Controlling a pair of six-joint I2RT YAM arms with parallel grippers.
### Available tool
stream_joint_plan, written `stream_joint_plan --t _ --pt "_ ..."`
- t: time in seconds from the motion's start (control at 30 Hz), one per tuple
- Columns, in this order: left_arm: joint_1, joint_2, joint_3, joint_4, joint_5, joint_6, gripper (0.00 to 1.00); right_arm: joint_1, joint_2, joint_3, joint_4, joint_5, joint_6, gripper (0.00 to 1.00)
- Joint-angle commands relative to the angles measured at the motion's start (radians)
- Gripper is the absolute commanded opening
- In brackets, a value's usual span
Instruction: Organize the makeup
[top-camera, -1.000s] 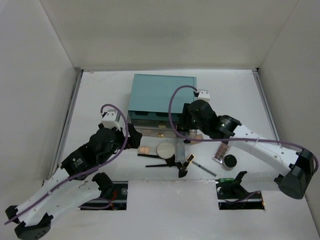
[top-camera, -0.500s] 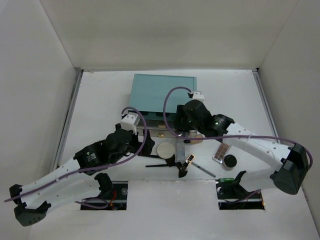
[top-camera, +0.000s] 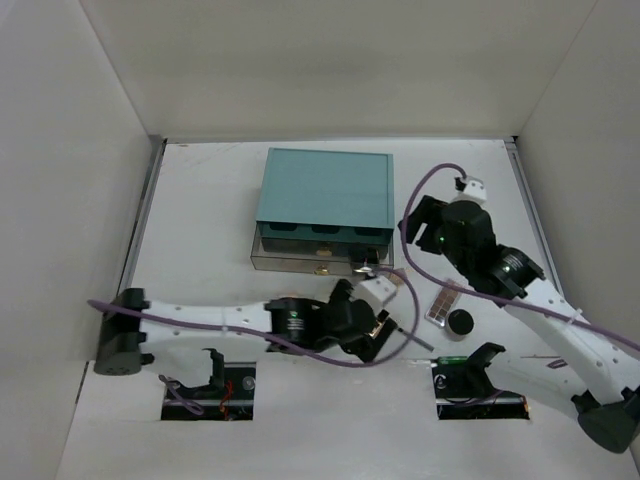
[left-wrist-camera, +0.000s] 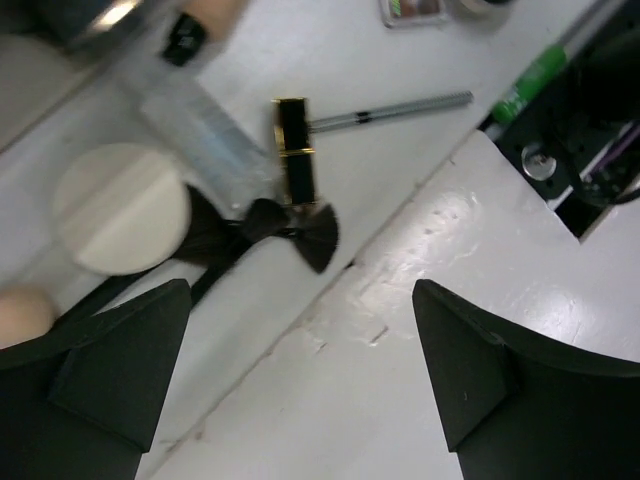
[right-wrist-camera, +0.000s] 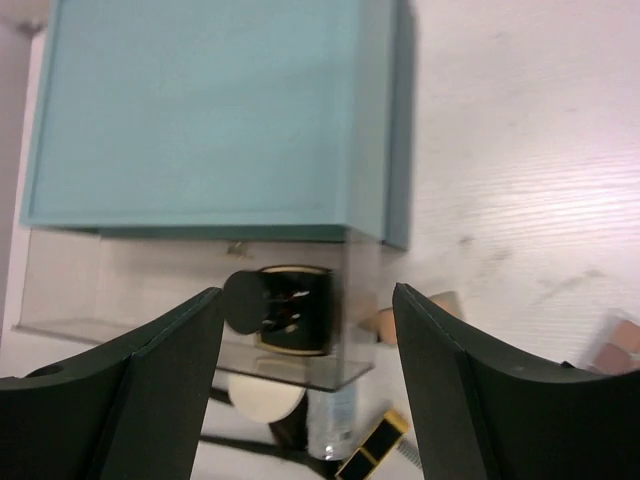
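The makeup lies in front of the teal drawer box (top-camera: 325, 190). In the left wrist view I see the round cream puff (left-wrist-camera: 120, 208), a black fan brush (left-wrist-camera: 290, 228), the clear bottle (left-wrist-camera: 205, 130), a black and gold tube (left-wrist-camera: 295, 160), the pencil (left-wrist-camera: 400, 110) and the peach sponge (left-wrist-camera: 20, 312). My left gripper (left-wrist-camera: 300, 380) is open and empty above the table edge near the brush; from above it (top-camera: 368, 338) covers this cluster. The palette (top-camera: 443, 305) and black jar (top-camera: 460, 322) lie to the right. My right gripper (right-wrist-camera: 305, 390) (top-camera: 412, 228) is open and empty, raised right of the box.
The box's clear bottom drawer (right-wrist-camera: 120, 300) stands open and holds a black, gold-rimmed container (right-wrist-camera: 285, 310). A tan tube (right-wrist-camera: 420, 315) lies right of the drawer. Cut-outs with cables (top-camera: 480, 385) sit at the table's near edge. White walls enclose the table.
My left arm has swung right along the front, from beside the drawer to over the makeup cluster. My right arm has drawn back from the drawer to the right and upward.
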Motion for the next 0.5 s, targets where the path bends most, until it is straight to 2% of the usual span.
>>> stream_joint_plan --t 0.0,0.1,0.3,0.47 --pt "-0.076 0.171 0.100 0.095 0.010 0.048 0.92 -0.067 -0.081 -0.051 -0.048 0.011 0.025 0.73" --pt "-0.090 0.308 0.165 0.112 0.008 0.086 0.86 -0.123 -0.153 -0.093 -0.069 0.002 0.027 0.73" --pt "-0.004 0.530 0.272 0.124 0.016 0.103 0.71 -0.203 -0.236 -0.136 -0.092 -0.032 0.028 0.73" --pt "0.010 0.610 0.316 0.097 -0.025 0.103 0.70 -0.230 -0.273 -0.145 -0.105 -0.052 0.018 0.73"
